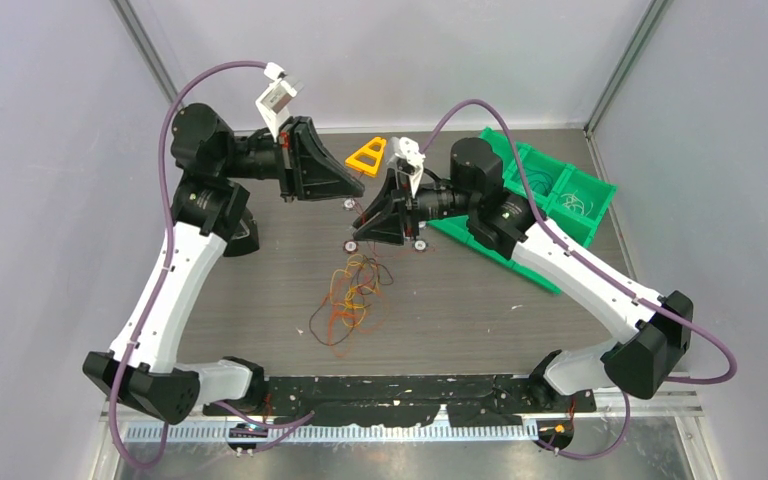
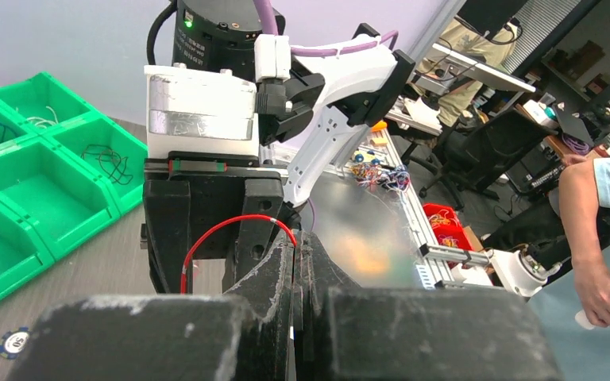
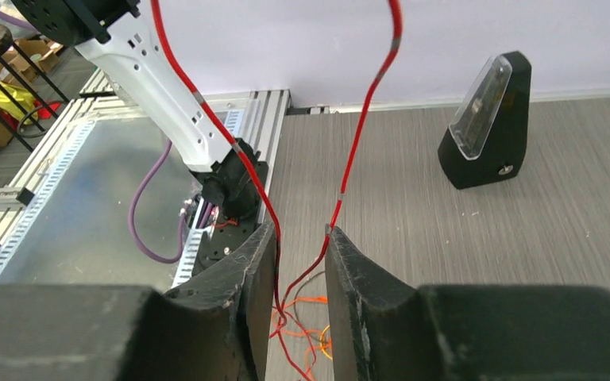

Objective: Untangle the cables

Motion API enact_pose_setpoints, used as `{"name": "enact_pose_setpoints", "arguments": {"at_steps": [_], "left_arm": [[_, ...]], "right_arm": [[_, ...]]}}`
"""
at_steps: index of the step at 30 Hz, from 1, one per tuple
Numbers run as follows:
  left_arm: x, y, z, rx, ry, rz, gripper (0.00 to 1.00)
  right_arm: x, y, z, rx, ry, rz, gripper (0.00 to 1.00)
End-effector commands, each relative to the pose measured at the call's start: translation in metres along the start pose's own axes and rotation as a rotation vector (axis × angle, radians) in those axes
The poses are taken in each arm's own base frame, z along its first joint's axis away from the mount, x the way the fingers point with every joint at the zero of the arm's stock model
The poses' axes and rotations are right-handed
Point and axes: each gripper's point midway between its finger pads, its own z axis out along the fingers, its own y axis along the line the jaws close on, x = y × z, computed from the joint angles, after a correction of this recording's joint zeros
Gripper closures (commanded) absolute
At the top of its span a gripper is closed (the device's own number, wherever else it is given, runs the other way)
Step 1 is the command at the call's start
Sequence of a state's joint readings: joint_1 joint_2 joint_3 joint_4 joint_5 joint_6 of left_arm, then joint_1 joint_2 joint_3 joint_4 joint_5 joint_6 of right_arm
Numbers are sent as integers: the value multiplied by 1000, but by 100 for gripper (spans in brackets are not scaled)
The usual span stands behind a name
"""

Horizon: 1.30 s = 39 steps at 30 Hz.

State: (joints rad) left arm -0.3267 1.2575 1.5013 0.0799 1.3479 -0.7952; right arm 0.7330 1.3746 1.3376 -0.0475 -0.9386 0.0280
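Observation:
The cables (image 1: 352, 295) lie as a loose tangle of orange, red, yellow and dark wires on the table's middle, and show between my right fingers in the right wrist view (image 3: 311, 303). My left gripper (image 1: 360, 190) is raised behind the tangle; in its wrist view (image 2: 295, 238) it is shut on a red wire (image 2: 222, 226) that arcs off to the left. My right gripper (image 1: 358, 228) hangs well above the tangle. It is open (image 3: 300, 238), with two strands of the red wire (image 3: 365, 103) running up between its fingers.
Green bins (image 1: 560, 195) holding other wires stand at the back right. An orange triangular piece (image 1: 367, 153) lies at the back centre. Small round chips (image 1: 350, 246) lie near the grippers. A black wedge-shaped stand (image 3: 484, 119) stands on the table's left part.

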Motion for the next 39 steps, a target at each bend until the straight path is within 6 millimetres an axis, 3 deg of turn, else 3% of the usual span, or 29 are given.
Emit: {"name": "enact_pose_setpoints", "arguments": {"at_steps": [1, 4, 8, 9, 13, 17, 19, 21, 23, 25, 28, 31, 36, 39], "left_arm": [[-19, -17, -1, 31, -15, 87, 100], [-20, -18, 0, 38, -13, 83, 100], [-25, -17, -6, 17, -28, 104, 100], [-29, -15, -10, 1, -39, 114, 100], [-38, -20, -22, -36, -54, 167, 100], [-18, -17, -33, -72, -44, 126, 100], [2, 0, -47, -145, -53, 83, 100], [22, 30, -69, -282, -81, 8, 100], [39, 60, -95, -424, -108, -59, 100], [60, 77, -105, -507, -92, -123, 100], [75, 88, -94, -497, -64, -172, 100], [88, 83, -65, -395, -1, -185, 100], [95, 61, -22, -222, 35, -102, 100], [93, 56, -15, -155, 38, -113, 100]], "right_arm": [[-32, 3, 0, -4, -89, -87, 66], [-38, 1, 3, -9, -107, -85, 69], [-33, -1, 4, -12, -95, -60, 83], [-30, -2, 4, -7, -90, -54, 91], [-18, -17, -5, 59, -74, 5, 95], [-40, -44, -19, 179, -130, 8, 95], [-60, -57, -30, 217, -185, 12, 94], [-78, -63, -42, 240, -235, 9, 95], [-94, -59, -49, 239, -260, -16, 95], [-110, -51, -52, 226, -287, -42, 94], [-129, -40, -49, 186, -334, -35, 95], [-152, -32, -45, 164, -390, -57, 95], [-175, -42, -36, 190, -471, -49, 95], [-175, -49, -30, 189, -463, -50, 95]]}}
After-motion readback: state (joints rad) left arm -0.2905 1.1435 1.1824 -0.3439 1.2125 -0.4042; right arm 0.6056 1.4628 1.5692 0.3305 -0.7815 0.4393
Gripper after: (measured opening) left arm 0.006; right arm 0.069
